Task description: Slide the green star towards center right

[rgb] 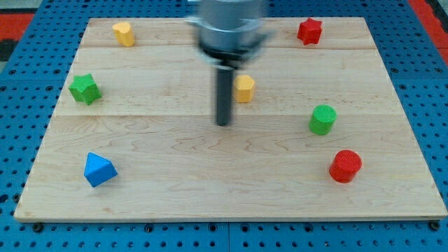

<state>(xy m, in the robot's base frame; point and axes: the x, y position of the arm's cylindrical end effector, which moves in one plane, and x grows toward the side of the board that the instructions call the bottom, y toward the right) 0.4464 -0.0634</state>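
Observation:
The green star [85, 89] lies near the left edge of the wooden board [175, 175], a little above mid-height. My tip [223, 124] is near the board's centre, well to the right of the star and apart from it. A yellow block [244, 89] sits just up and right of the rod, partly behind it. The rod and its mount look blurred.
A yellow block [124, 33] is at the top left, a red star [309, 31] at the top right. A green cylinder [323, 120] and a red cylinder [345, 166] stand at the right. A blue triangular block [99, 169] is at the bottom left.

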